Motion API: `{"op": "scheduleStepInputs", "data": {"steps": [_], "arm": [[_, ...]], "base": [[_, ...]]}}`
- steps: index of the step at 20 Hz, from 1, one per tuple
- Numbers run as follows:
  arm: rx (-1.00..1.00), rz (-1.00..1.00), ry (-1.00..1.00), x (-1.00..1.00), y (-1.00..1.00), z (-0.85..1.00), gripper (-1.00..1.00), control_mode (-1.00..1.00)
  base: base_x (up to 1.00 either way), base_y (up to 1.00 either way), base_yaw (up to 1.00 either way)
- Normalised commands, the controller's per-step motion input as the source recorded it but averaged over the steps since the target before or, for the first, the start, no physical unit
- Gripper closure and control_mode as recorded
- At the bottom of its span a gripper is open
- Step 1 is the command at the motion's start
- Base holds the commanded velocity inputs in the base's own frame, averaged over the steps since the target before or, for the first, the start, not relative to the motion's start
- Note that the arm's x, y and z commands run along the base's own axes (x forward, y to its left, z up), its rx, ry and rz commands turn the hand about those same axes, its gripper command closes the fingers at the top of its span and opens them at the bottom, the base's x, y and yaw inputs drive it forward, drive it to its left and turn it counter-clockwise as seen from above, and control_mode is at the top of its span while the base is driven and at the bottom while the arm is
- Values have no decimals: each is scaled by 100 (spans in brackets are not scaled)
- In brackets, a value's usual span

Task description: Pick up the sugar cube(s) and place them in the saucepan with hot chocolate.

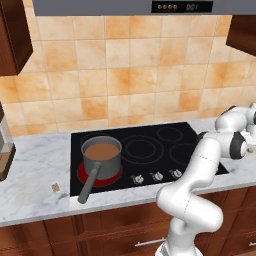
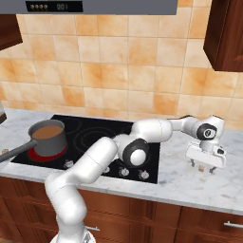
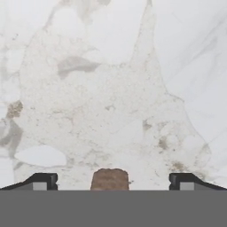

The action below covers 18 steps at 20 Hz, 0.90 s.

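Note:
A small brown speckled sugar cube (image 3: pixel 110 178) lies on the white marble counter, right of the cooktop, between the two tips of my gripper (image 3: pixel 113 181). The gripper (image 2: pixel 202 167) points down at the counter and stands open, its fingers wide on either side of the cube (image 2: pixel 201 167) and apart from it. A second tiny tan cube (image 1: pixel 55 187) lies on the counter left of the cooktop, near the tip of the pan's handle. The grey saucepan with hot chocolate (image 1: pixel 101 152) stands on the front left burner, its long handle pointing toward the counter's front edge.
The burner under the pan glows red on the black cooktop (image 1: pixel 160 142). Knobs (image 1: pixel 156 175) line the cooktop's front edge. A dark coffee machine (image 1: pixel 4 150) stands at the far left. My arm stretches across the cooktop's right side. A range hood hangs overhead.

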Motion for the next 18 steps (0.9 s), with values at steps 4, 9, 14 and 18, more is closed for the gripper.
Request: {"op": "scheduleStepInputs", "data": {"steps": [4,9,14,18], "arm": [[1,0,5,-22,0,-17,-100,-100],[0,0,0,-16,4,-14,-100,-100],[0,0,0,0,9,-10,100,-100],[0,0,0,-1,8,-3,100,-100]], "base": [[0,0,0],[0,0,0],[0,0,0],[0,0,0]]}}
